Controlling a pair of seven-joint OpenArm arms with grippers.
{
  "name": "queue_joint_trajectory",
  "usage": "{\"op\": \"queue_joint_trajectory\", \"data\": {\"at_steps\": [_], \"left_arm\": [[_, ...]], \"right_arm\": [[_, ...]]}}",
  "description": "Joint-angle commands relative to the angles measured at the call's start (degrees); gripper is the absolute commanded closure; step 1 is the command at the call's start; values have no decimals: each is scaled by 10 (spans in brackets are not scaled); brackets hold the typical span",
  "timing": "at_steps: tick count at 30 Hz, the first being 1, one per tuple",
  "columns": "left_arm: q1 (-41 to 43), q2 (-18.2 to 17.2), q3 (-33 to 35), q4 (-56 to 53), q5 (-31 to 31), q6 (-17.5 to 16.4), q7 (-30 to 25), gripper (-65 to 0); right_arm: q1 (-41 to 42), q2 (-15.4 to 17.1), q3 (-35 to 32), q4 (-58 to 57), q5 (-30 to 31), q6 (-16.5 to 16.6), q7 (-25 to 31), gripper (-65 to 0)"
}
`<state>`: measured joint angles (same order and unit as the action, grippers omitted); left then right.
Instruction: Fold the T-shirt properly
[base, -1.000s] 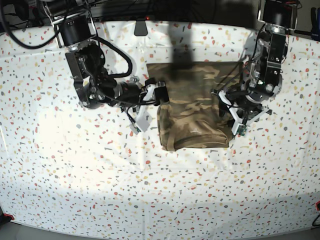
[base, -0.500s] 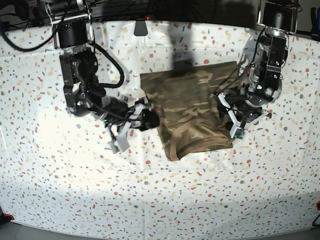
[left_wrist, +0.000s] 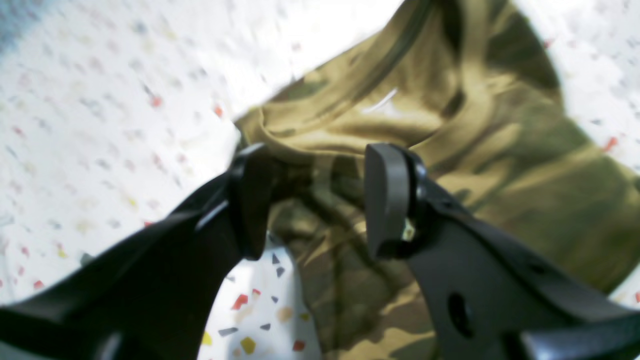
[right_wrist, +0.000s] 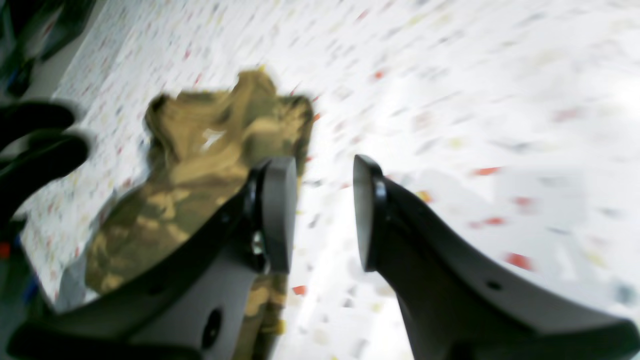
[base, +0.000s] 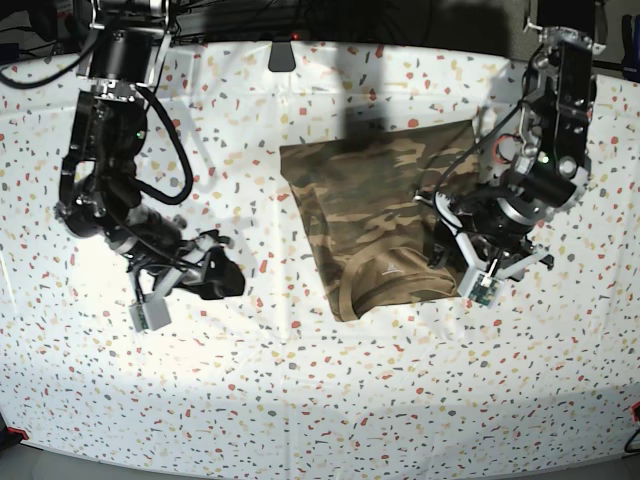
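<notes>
Base view shows us the T-shirt (base: 375, 225) lying in the middle of the speckled table (base: 330, 400). It is folded into a small block, a bit crooked, with the collar end near the front.

Our left gripper (left_wrist: 312, 200) is in the air near the shirt's edge. Its fingers (left_wrist: 385, 200) stand apart with no cloth between them. Our right gripper (right_wrist: 325, 210) is well away from the shirt, over bare table. Its fingers are apart too, with nothing in them.

We think the shirt is soft, light and floppy. It will sag and slide if we lift it. We should pinch a thick folded edge or corner, not the middle, so the layers stay together.
</notes>
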<state>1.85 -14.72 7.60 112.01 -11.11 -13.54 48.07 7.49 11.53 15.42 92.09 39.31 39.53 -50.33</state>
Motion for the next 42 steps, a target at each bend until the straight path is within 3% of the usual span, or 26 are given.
{"op": "queue_joint_trajectory", "data": {"at_steps": [1,7,10,15,22,26,30,33,37,40,42], "left_arm": [[6,-12,-11,31,-13,2,-16,-292],[111,-46,-112,128,-42,2,12,-292],[182,-45,-181,169,-57,2,23,-292],[316,-45,-276,216,-91,-3,47,-292],[490,-42,-313,223,-103,-61,46,-292],[573,-39,-313,223,-153,-80,45,-292],[633,-3,-311,216,-159,-130,29,-292],[658,-6,-301,169,-164,-157,14,-292],[643,-6,-277,7,-159,-200,-43,-292],[585,-5,-245,-161,-158,-239,-57,-292],[532,-5,-220,-278,-157,-265,-58,-292]], "right_arm": [[3,14,10,24,14,5,10,-199],[-86,65,27,105,21,5,-21,-190],[-144,69,51,155,21,5,-37,-190],[-254,68,136,241,123,5,-123,-190],[-429,31,269,293,265,5,-201,-190],[-522,-16,297,293,274,5,-205,-190],[-594,-25,297,293,274,5,-202,-190],[-627,-24,295,289,269,5,-201,-190],[-648,-19,286,233,233,5,-177,-190],[-648,-4,250,143,165,5,-114,-190],[-645,11,210,67,103,5,-35,-190]]}}
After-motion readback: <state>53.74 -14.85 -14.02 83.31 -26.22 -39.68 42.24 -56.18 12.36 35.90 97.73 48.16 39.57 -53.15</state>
